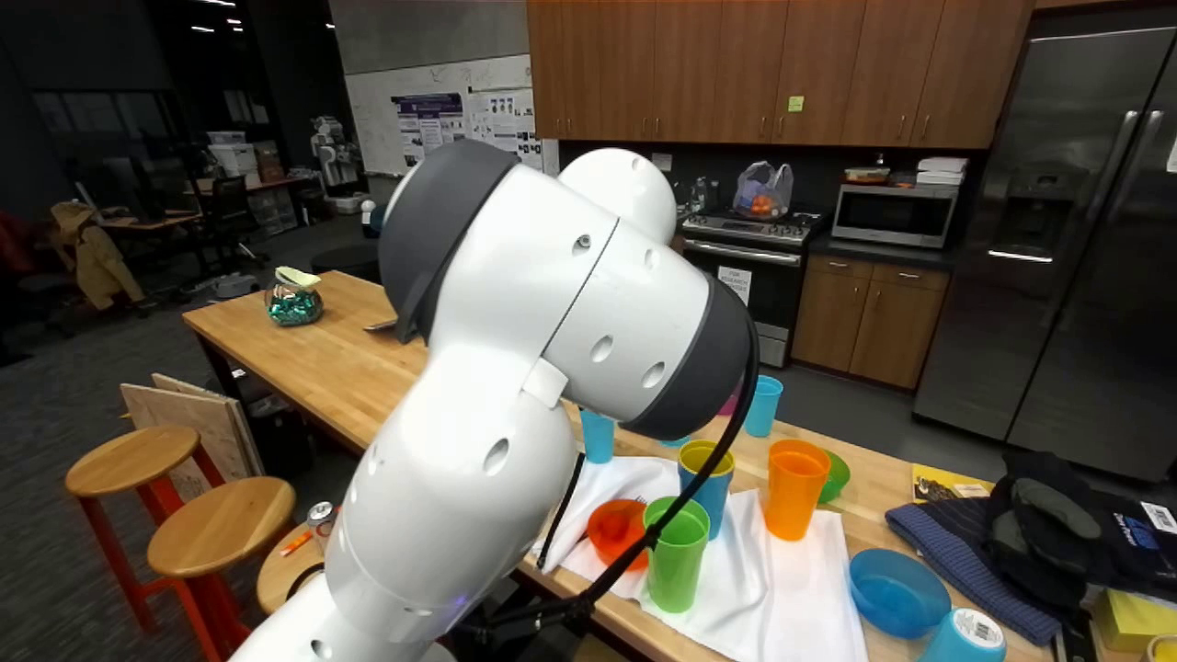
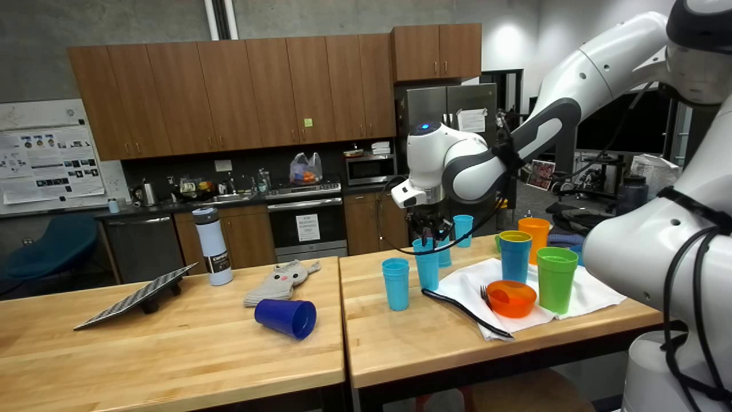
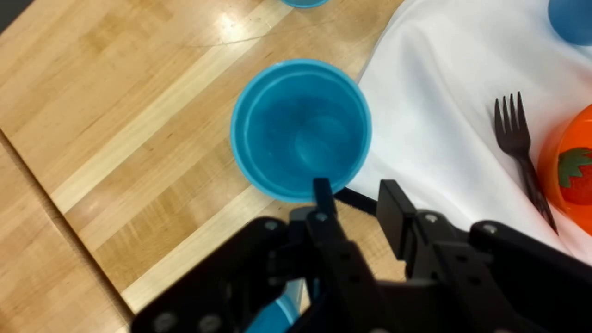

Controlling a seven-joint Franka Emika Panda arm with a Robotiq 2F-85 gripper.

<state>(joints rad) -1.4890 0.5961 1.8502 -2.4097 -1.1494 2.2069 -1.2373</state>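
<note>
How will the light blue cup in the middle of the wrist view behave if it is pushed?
The light blue cup appears empty, so it is probably light. Its tall shape, narrowing toward the base, suggests it may tip.

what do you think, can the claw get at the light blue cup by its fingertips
Probably yes: the claw is open, and in the wrist view one finger overlaps the light blue cup at its rim, nothing visibly in the way. Contact is unclear.

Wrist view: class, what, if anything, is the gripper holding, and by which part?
Nothing is held: the gripper stands open, nothing between its fingers. One fingertip overlaps the middle blue cup in this view; whether they touch cannot be told.
</note>
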